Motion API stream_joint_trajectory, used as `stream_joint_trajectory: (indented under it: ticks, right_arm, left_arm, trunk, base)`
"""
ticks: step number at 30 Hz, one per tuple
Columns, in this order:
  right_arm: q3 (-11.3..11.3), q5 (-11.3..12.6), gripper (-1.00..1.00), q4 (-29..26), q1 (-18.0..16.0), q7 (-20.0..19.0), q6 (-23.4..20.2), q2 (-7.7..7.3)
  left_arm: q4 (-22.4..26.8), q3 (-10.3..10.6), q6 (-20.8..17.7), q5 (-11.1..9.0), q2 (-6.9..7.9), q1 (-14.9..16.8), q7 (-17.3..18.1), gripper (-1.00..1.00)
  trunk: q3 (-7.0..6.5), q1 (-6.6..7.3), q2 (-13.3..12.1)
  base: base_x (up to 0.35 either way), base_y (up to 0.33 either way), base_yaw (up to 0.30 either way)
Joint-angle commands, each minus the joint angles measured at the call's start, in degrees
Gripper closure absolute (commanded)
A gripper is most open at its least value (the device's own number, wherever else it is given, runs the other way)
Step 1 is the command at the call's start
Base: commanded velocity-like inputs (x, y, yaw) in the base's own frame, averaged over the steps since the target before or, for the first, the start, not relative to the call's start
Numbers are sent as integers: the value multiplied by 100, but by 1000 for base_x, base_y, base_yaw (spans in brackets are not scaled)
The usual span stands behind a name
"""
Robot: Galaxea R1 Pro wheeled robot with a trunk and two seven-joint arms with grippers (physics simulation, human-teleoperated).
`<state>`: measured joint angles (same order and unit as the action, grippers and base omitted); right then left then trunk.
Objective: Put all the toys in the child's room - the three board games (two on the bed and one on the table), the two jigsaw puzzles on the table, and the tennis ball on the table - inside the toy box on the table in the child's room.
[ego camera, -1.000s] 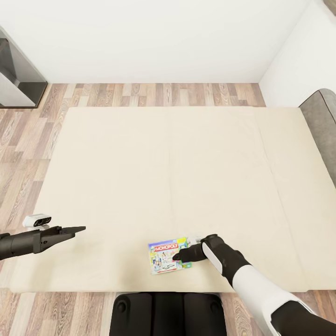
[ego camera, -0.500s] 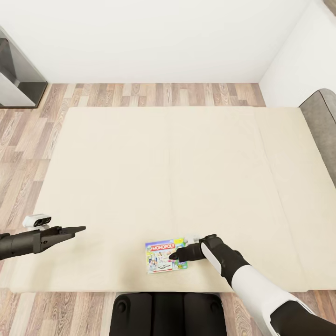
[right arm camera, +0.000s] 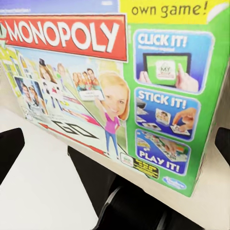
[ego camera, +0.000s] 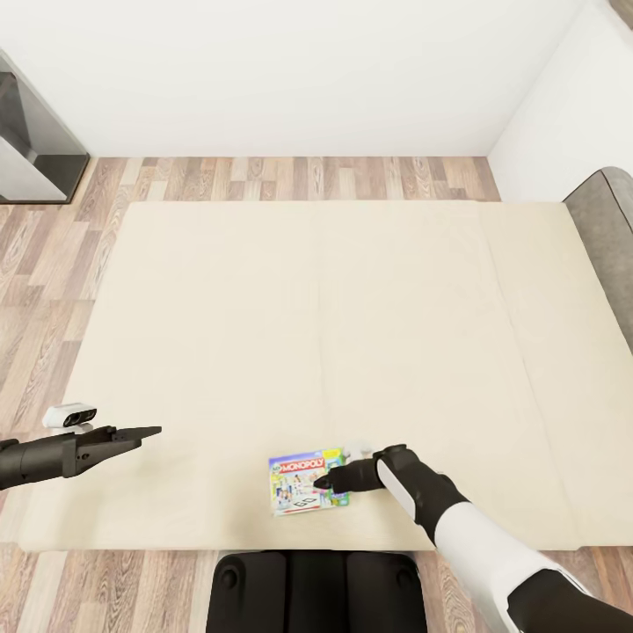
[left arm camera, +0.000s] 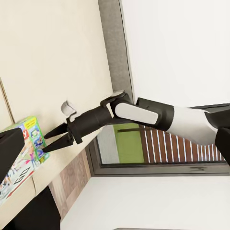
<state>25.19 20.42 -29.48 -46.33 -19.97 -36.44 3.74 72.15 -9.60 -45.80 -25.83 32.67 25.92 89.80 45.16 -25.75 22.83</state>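
The cream bed (ego camera: 316, 352) is set on wood-plank floor (ego camera: 53, 264). The Monopoly box (ego camera: 303, 483) is seen near the bed's front edge. The right gripper (ego camera: 322, 483), jaws parted, is placed at the box's right edge. The left gripper (ego camera: 151, 431), jaws nearly closed and empty, is held over the bed's front-left corner.

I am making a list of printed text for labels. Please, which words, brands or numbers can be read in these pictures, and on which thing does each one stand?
All on the lid of the flat white-green Monopoly game box:
"MONOPOLY", white letters on a red banner; also readable in the head view.
"own game!", on the yellow strip.
"CLICK IT!", blue panel.
"STICK IT!", blue panel.
"PLAY IT!", blue panel.
"MY" on the pictured tablet screen; the smaller print is too blurred.
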Motion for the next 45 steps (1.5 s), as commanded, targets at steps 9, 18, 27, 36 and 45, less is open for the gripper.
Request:
stream_joint_trajectory:
  ticks: [9,18,27,36,45]
  right_arm:
    - [6,12,-100,-13,151,-7,-3,32]
    - [4,13,-100,-12,159,-7,19,31]
    - [-2,14,-100,-7,160,-7,22,27]
    - [-6,14,-100,-10,160,-5,30,27]
    - [-6,14,-100,-11,160,-7,31,27]
  left_arm:
    - [1,2,-61,-1,2,1,20,-100]
    - [1,2,-61,-1,2,1,20,-100]
    - [1,2,-61,-1,2,1,20,-100]
    - [1,2,-61,-1,2,1,20,-100]
    - [1,2,-61,-1,-2,1,20,-100]
  trunk:
    - [6,-3,9]
    - [6,-3,9]
    - [6,-3,9]
    - [6,-3,9]
    - [6,-3,9]
  base:
    - [0,0,0]
    - [0,0,0]
    - [0,0,0]
    - [0,0,0]
    - [0,0,0]
